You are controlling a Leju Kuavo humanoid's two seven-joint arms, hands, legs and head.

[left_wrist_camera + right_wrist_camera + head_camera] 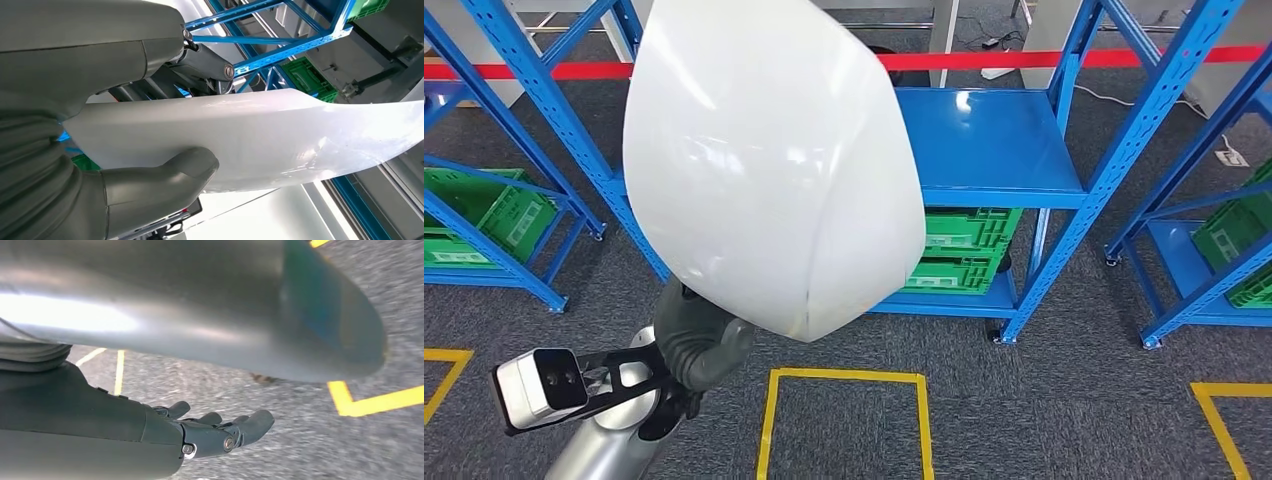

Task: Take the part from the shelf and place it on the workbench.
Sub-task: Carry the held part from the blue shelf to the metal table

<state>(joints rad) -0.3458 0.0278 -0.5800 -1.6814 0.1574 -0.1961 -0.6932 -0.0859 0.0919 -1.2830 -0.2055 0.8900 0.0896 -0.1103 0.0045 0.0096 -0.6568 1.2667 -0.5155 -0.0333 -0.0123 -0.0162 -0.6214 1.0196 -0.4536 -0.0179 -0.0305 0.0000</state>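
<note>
Close before the head camera, the white part (pixel 774 160), a large curved glossy shell, is held up by the left hand (pixel 699 345), clear of the shelf. Its lower edge sits in that hand; its upper edge runs out of the picture's top. Left wrist view: grey thumb (pixel 165 182) pressed on one face of the part (pixel 260 140), darker fingers (pixel 210 65) behind the other face, so the part's rim is gripped between them. The far end of the part tapers out past the picture edge.

Behind the part stands a blue shelf (pixel 994 150); its upper deck is bare where it shows, and green crates (pixel 964 250) sit on the lower level. More blue racks with green crates (pixel 484 215) stand to either side. Grey carpet lies between robot and shelf, marked with a yellow tape square (pixel 844 420). A red band (pixel 1024 60) crosses at the back.

Right wrist view: right hand (pixel 215 432) hangs above the carpet, fingers extended, slightly apart, holding nothing.
</note>
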